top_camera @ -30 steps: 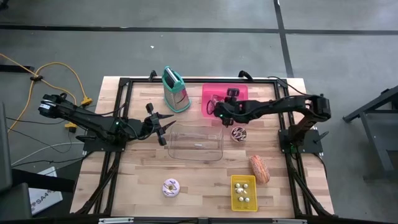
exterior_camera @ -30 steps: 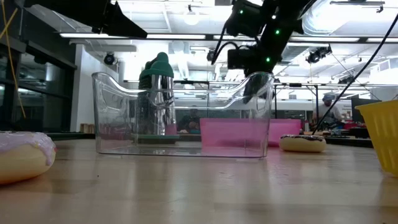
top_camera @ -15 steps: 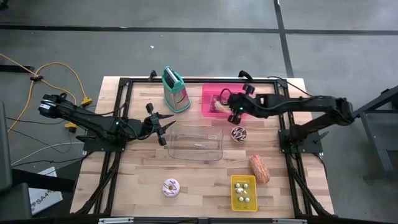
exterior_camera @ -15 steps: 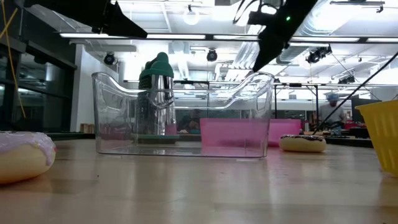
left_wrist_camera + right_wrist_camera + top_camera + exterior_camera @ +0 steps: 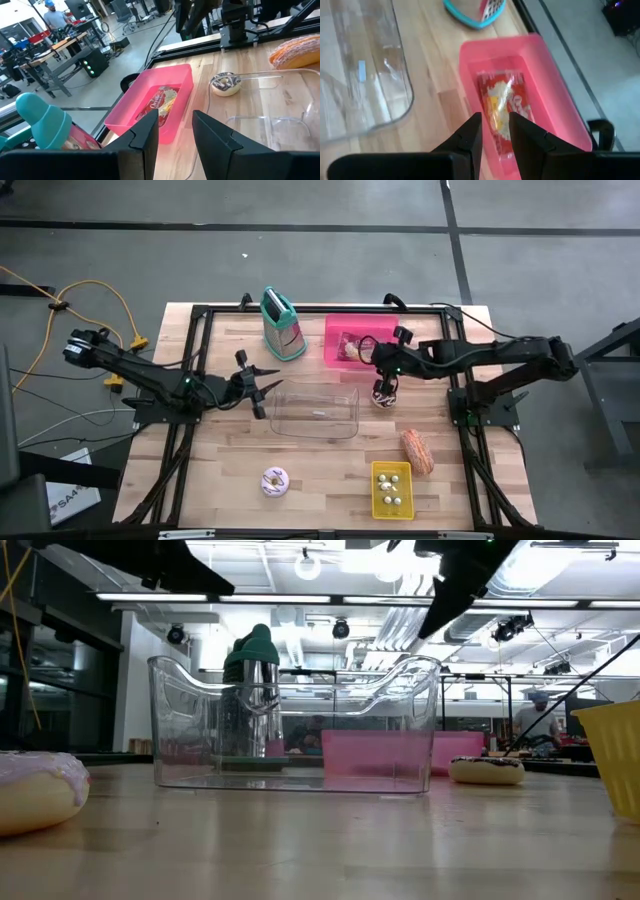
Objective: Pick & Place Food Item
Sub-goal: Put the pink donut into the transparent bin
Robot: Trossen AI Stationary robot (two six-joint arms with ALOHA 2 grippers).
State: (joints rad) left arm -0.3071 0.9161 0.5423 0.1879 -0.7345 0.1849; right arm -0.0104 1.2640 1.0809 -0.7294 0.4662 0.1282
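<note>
a: where's the food, and what has the right tool got?

b: the snack packet [image 5: 501, 107] lies flat inside the pink bin [image 5: 555, 95]. i judge that's your item, though the task doesn't name it. the right tool [image 5: 494, 117] hangs above the surface [image 5: 320, 470] just beside the pink bin, its fingers parted only narrowly with nothing between them.

a: so what can go wrong first?

b: that narrow gap. if you drop onto the packet like this, the fingers may land on top of it and press it into the pink bin's floor rather than straddle it. widen before you descend.

a: and after that?

b: the pink bin's wall. come in at a slant and a finger could catch the rim and shove or tip the bin. a slick wrapper may also slide out of a shallow pinch.

a: anything just outside the pink bin?

b: the chocolate donut [image 5: 225, 83] sits near the pink bin, under your right arm's path. sink too early and you'll nudge it.

a: anything else?

b: the clear container [image 5: 315, 410] stands left of the donut, right by the pink bin; clip its rim and it could skid. the left tool [image 5: 175, 115] waits on the container's far side from the pink bin, fingers apart and empty.
</note>
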